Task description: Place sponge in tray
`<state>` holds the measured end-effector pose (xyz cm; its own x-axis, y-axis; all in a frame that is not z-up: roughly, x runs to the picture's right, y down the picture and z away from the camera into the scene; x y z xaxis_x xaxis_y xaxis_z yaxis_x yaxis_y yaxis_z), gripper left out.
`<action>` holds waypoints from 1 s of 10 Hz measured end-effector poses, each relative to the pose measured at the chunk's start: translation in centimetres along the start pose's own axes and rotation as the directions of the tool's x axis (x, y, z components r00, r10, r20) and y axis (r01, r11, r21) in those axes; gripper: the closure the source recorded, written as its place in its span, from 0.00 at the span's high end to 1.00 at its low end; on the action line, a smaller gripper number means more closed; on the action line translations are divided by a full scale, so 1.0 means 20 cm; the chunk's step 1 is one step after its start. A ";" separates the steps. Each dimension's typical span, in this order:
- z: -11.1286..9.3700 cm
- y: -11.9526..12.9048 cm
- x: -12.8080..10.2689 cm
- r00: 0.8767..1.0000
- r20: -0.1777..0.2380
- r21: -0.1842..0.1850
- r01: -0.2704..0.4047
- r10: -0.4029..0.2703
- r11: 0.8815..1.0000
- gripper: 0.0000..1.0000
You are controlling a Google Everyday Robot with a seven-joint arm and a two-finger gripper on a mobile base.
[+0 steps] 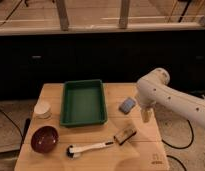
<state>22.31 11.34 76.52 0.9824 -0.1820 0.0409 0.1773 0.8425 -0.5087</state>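
Okay, we see the gripper [145, 116] hanging by the tabletop's [52, 93] right edge, jaws apart, holding nothing; sponge [127, 104] lies flat on the wood just left of it, apart from it; tray [83, 102] sits mid-table toward the back edge, sponge outside it to its right; bowl [44, 138] near front-left corner; cup [42, 109] by left edge; brush [91, 148] and block [125, 135] toward front edge.

Warm, rather dim light falls from above on the desk [52, 95], and its wood glows unevenly, with the arm's soft shadows on the right. Behind its far edge lies a deep black band, and above that a paler strip with faint bright streaks. The white arm [166, 95] is the brightest thing, shaded underneath. Its gripper [145, 116] hangs in half-shadow over the desk's right edge.
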 end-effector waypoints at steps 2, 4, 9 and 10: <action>0.04 -0.02 -0.02 1.000 0.001 0.002 0.018 -0.018 1.000 0.80; 0.06 -0.04 -0.04 1.000 0.001 0.004 0.031 -0.031 1.000 0.80; 0.15 -0.11 -0.05 0.996 -0.007 0.013 0.084 -0.084 0.996 0.80; 0.16 -0.12 -0.05 0.996 -0.009 0.013 0.093 -0.093 0.996 0.80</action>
<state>21.06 11.10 80.55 0.9611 -0.2642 0.0807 0.2690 0.8283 -0.4916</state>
